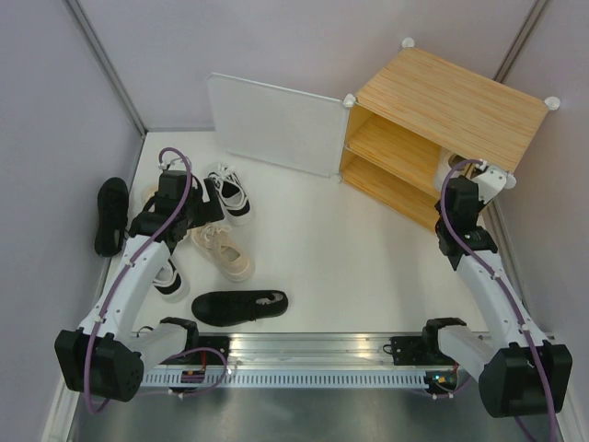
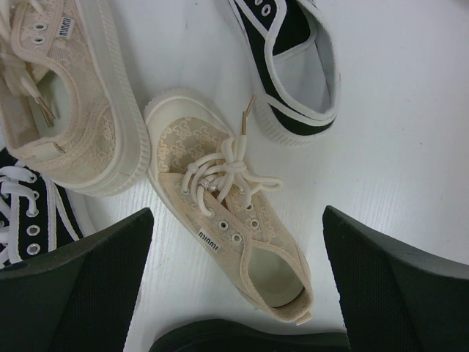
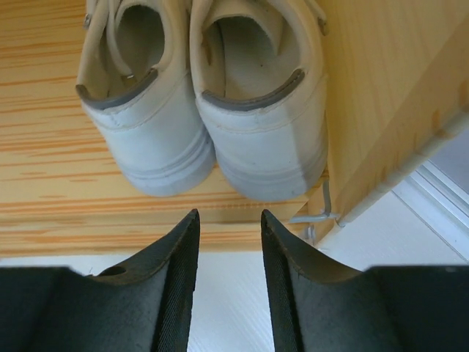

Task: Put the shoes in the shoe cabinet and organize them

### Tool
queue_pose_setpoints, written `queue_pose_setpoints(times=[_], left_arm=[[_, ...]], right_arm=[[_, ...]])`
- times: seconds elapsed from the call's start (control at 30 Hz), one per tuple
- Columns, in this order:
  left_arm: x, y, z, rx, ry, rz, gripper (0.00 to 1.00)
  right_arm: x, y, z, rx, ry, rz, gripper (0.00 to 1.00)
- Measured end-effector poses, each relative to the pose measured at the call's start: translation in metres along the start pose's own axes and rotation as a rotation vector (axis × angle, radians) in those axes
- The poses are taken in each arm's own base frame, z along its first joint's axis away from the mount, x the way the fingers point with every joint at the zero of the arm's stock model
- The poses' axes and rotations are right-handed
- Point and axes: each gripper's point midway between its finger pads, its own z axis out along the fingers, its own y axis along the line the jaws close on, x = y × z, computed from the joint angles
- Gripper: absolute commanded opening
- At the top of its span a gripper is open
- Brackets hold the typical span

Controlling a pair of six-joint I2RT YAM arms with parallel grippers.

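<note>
The shoe cabinet (image 1: 451,101) stands at the back right with its white door (image 1: 276,124) swung open. Two white shoes (image 3: 201,110) sit side by side on its wooden shelf (image 3: 44,183), heels toward my right gripper (image 3: 229,220), which is partly closed and empty just in front of them (image 1: 460,170). My left gripper (image 1: 184,207) hangs wide open over the shoes on the left, its fingers either side of a cream shoe (image 2: 227,213) without touching it. A second cream shoe (image 2: 66,95) and a white shoe with black trim (image 2: 293,66) lie close by.
One black shoe (image 1: 110,216) lies at the far left by the wall, another (image 1: 239,306) near the front rail. A white-and-black shoe (image 1: 170,276) sits under the left arm. Purple walls close in both sides.
</note>
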Motion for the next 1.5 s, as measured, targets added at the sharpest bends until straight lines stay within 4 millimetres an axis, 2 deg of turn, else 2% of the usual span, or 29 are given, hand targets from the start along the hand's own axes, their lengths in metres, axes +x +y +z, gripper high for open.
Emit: queue_pose_setpoints(times=[0.17,0.37,0.7,1.2,1.5], left_arm=[[0.000,0.000,0.000,0.000,0.000,0.000,0.99],[0.000,0.000,0.000,0.000,0.000,0.000,0.99],[0.000,0.000,0.000,0.000,0.000,0.000,0.99],[0.000,0.000,0.000,-0.001,0.001,0.001,0.99],[0.000,0.000,0.000,-0.001,0.001,0.001,0.99]], right_arm=[[-0.003,-0.011,0.011,0.070,-0.036,0.011,0.34],[-0.008,-0.018,0.022,0.116,-0.065,0.027,0.29],[-0.013,-0.023,0.029,0.137,-0.088,0.042,0.27],[-0.016,-0.022,0.033,0.129,-0.122,0.052,0.32],[-0.014,-0.012,0.014,0.002,-0.044,0.050,0.51]])
